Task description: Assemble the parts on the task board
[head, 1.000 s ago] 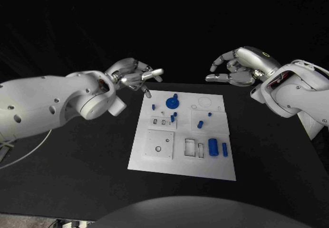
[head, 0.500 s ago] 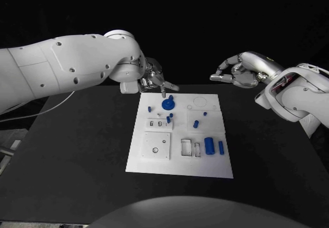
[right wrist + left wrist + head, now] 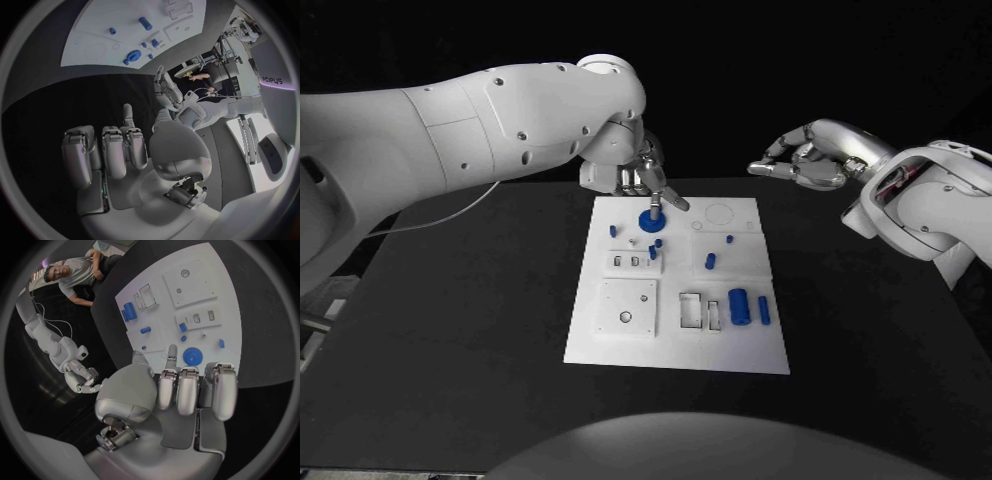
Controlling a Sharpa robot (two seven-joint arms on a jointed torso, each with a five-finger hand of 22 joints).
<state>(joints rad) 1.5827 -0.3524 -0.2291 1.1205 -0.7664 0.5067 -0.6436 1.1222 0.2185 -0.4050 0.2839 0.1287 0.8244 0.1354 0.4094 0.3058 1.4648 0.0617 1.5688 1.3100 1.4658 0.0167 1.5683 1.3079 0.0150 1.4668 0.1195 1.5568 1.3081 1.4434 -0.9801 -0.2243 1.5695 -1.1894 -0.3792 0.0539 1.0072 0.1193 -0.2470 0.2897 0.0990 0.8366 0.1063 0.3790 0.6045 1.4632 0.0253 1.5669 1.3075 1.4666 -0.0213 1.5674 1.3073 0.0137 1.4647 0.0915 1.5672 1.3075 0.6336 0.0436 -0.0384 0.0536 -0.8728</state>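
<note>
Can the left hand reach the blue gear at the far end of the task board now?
Probably yes. The left hand hovers just above the blue gear, holding nothing, and nothing lies between them. The right hand is off to the side, beyond the task board.

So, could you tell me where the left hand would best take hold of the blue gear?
Probably by the raised knob on top of the gear, pinched from straight above. The disc seems to lie flat on the board, leaving its edge little to grip. The left hand hovers above it.
</note>
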